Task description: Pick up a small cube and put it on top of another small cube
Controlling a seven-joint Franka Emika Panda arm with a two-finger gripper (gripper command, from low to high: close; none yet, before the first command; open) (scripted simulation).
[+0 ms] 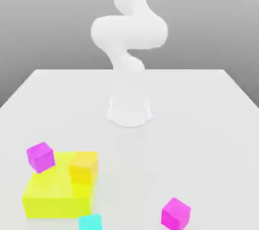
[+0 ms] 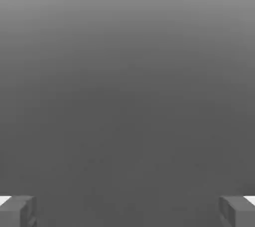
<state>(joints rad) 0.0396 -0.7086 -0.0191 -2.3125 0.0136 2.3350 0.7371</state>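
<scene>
Cubes and a big flat yellow block (image 1: 56, 209) stand on the smooth white table (image 1: 202, 138) in the exterior view. The small plain pinkish-magenta cube (image 1: 175, 215), the one to pick up, sits near the front on the exterior view's right, well apart from the rest and turned at an angle. A small orange cube (image 1: 83, 167) shows over the block, a small purple-magenta cube (image 1: 40, 157) tilts by its far corner, and a small cyan cube (image 1: 90, 222) lies in front; which one is the base, I cannot tell. The white jointed arm (image 1: 129, 32) rises behind them all, so reaching is the step in hand. Best to travel high, turn the wrist to match two opposite faces of the pinkish-magenta cube, then descend straight and centred; closing across its corners could twist it away

Hand view: the two-finger gripper (image 2: 127, 212) is spread wide, with nothing between its fingers, only grey beyond. That spread suits the approach; keep it until both pads flank the cube low down, then squeeze evenly and lift straight up
</scene>
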